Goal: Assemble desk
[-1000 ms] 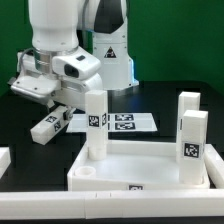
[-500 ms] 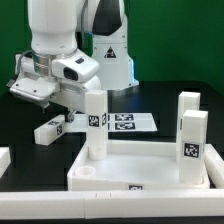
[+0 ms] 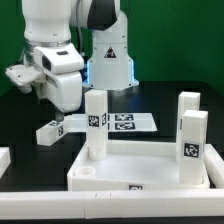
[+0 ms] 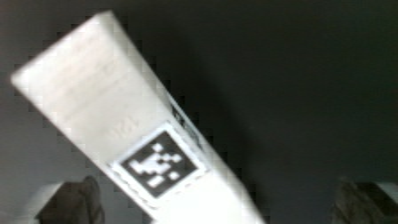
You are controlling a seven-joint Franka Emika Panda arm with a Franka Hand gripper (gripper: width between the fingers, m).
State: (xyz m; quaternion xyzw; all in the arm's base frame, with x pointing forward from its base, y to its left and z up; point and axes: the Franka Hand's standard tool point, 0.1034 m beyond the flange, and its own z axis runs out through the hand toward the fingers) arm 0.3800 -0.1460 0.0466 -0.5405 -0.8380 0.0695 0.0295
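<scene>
The loose leg (image 3: 52, 131) lies flat on the tabletop (image 3: 25, 165), just beside the desk top (image 3: 140, 172) where three legs stand. The end effector (image 4: 222, 200) is spread above it, seemingly empty. Next it must turn to line up, then descend and grasp this leg.

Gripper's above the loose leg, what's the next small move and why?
Probably turn to line the jaws up with the slanted leg before lowering. The wrist view shows it lying flat between the open jaws, ungrasped, while three legs already stand in the desk top. The gripper looks roughly centred over it.

white legs (image 3: 95, 122) with black-and-white tags (image 3: 95, 120)
</scene>
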